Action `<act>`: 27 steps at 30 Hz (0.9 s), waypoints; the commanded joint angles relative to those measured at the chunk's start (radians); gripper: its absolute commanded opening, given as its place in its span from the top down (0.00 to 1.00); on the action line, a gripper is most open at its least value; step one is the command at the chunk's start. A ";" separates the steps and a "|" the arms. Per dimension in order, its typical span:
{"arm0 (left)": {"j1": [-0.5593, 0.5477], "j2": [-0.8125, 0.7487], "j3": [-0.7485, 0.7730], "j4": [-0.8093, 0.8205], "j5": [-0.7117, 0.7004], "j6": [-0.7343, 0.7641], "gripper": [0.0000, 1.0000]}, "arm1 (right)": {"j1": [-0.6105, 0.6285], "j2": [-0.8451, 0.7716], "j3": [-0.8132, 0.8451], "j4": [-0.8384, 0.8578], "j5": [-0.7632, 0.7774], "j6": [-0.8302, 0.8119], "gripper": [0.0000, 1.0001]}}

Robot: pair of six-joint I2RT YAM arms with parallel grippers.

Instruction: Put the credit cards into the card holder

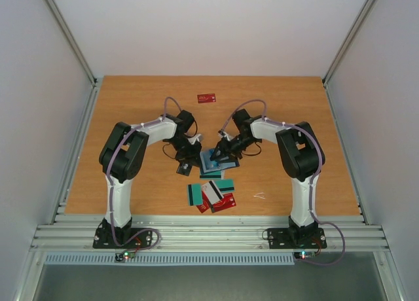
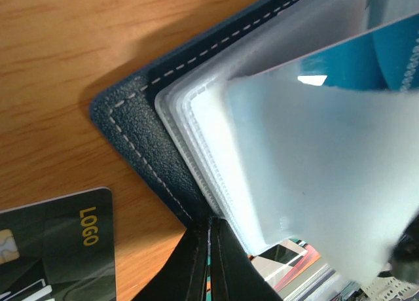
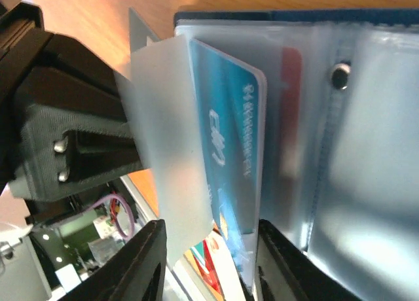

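The dark navy card holder (image 1: 209, 163) lies open between both arms, its clear pockets fanned up (image 2: 216, 137) (image 3: 366, 183). A teal credit card (image 3: 229, 137) stands partly inside a pocket behind a loose translucent flap (image 3: 167, 150). My right gripper (image 3: 216, 265) is open, one jaw on each side of that card and flap, not pinching them. My left gripper (image 2: 213, 248) is shut, its tips at the holder's stitched edge (image 2: 131, 127). Several more credit cards (image 1: 213, 193), teal, red, white and dark, lie just in front of the holder. A dark card marked LOGO (image 2: 59, 248) lies beside the left fingers.
One red card (image 1: 207, 98) lies alone far back on the wooden table (image 1: 131, 105). A small white scrap (image 1: 259, 195) lies right of the card pile. A metal rail (image 1: 209, 229) runs along the near edge, and grey walls close in both sides.
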 commanded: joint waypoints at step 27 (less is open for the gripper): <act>-0.008 -0.056 -0.017 0.005 -0.073 0.031 0.94 | 0.026 -0.035 0.166 -0.218 0.245 0.008 0.46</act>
